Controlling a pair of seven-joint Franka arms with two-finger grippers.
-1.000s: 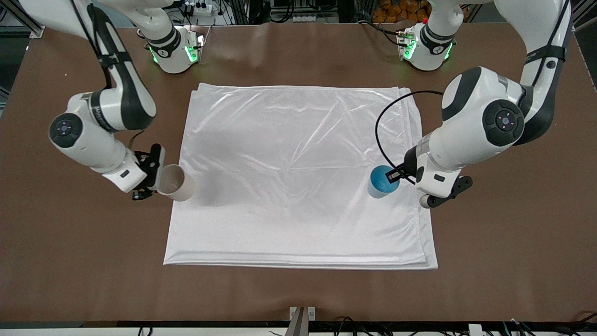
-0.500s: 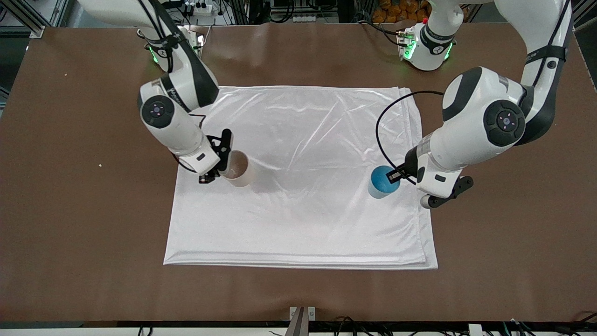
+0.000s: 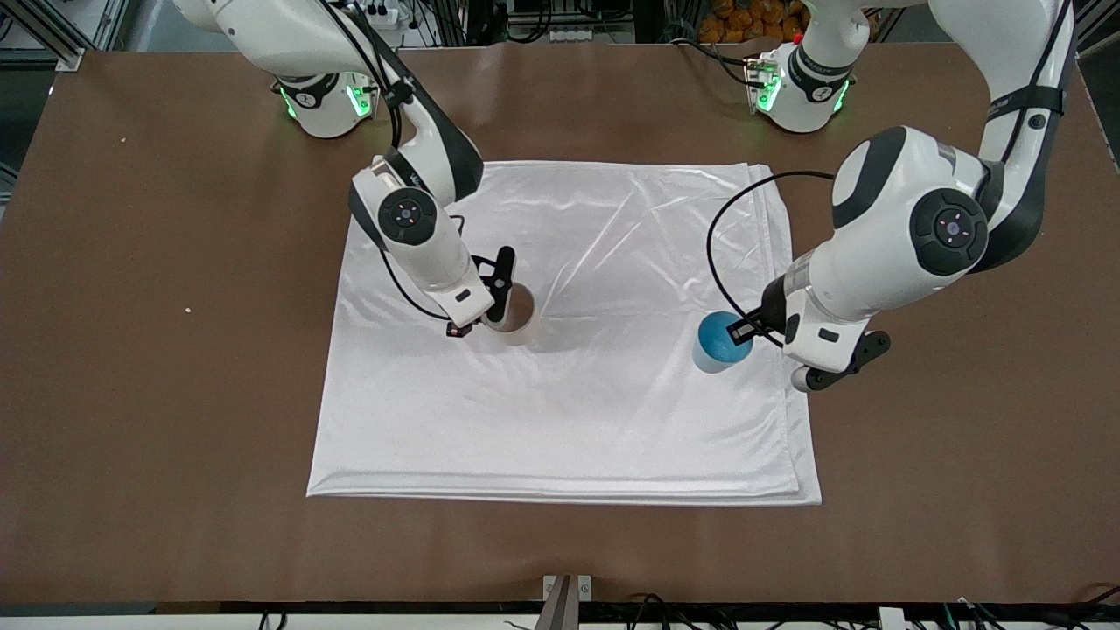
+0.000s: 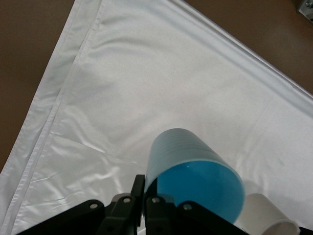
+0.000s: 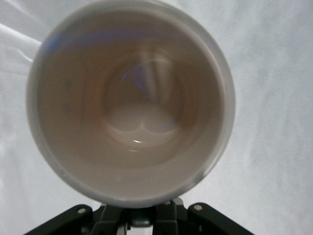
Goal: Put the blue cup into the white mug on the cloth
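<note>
- A brown matte table [image 3: 131,367] fills nearly the whole front view, lit evenly from above with a soft pale sheen near its top edge.
- Along the top edge, dark clutter: cables, a white power strip [image 3: 372,12], metal framing [image 3: 39,31].
- A bag of orange items [image 3: 752,17] sits there too.
- At the bottom edge, a small metal bracket [image 3: 567,588] and more cables.

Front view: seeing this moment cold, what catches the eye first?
The big shiny white cloth fills the table's middle, with both arms reaching over it. The right pincer holds the white mug over the cloth's centre, its pale beige inside empty. The left pincer grips the blue cup by its rim toward the left arm's end of the cloth.
</note>
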